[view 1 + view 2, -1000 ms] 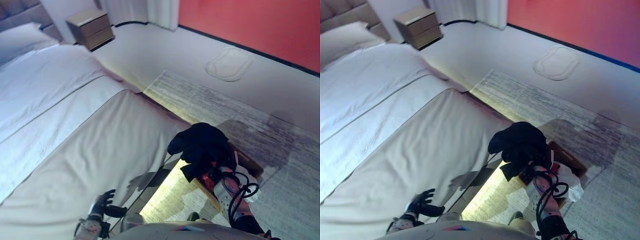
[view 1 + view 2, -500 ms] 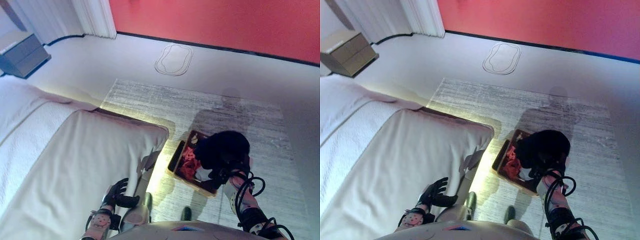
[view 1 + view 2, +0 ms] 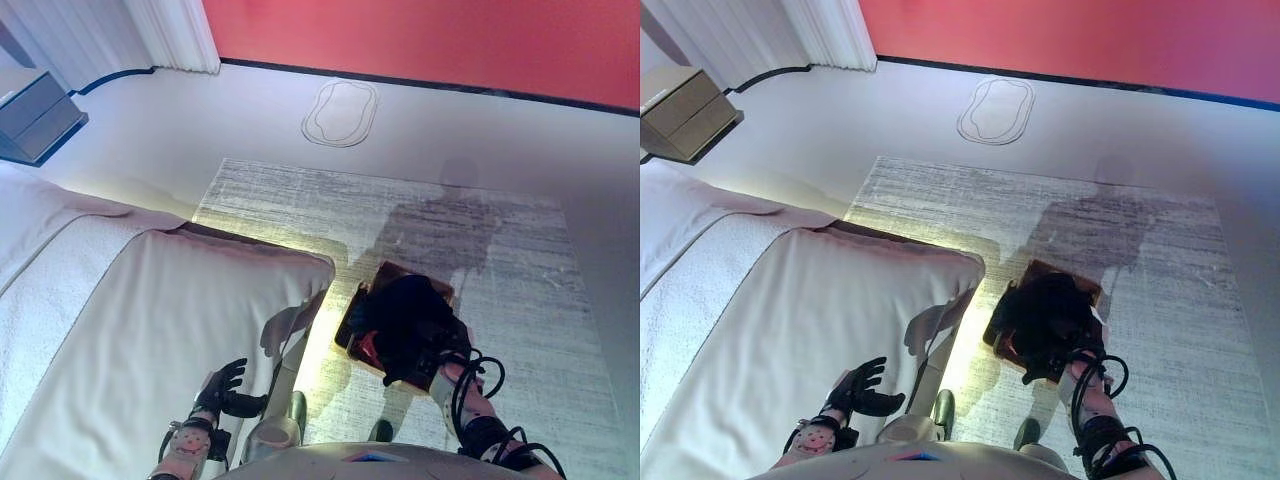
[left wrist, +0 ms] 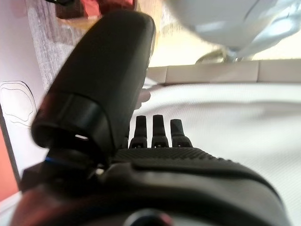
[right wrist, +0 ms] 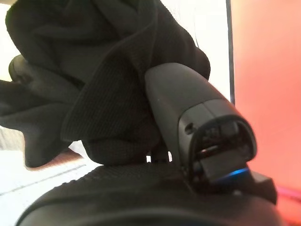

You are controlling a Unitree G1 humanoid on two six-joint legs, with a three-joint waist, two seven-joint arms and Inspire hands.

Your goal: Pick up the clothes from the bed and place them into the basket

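Over the basket [image 3: 352, 322] on the rug, the right hand [image 5: 197, 127] clutched the black garment [image 3: 405, 315], not yet released (red clothes already inside), while the left hand [image 3: 222, 388] hung spread beside the bare bed [image 3: 150, 320].

Your two head views look steeply down from up high, side by side, so they share nearly everything: bed [image 3: 120, 330] at the left of the frame, striped rug [image 3: 1140, 250] mid-right, basket [image 3: 365, 335] low centre, red wall [image 3: 450, 40] along the top. The left wrist view sits super close behind the left hand [image 4: 141, 155], facing out over the bed. The right wrist view is just as tight on the right hand [image 5: 197, 122], mostly blocked by black clothes [image 5: 94, 84].
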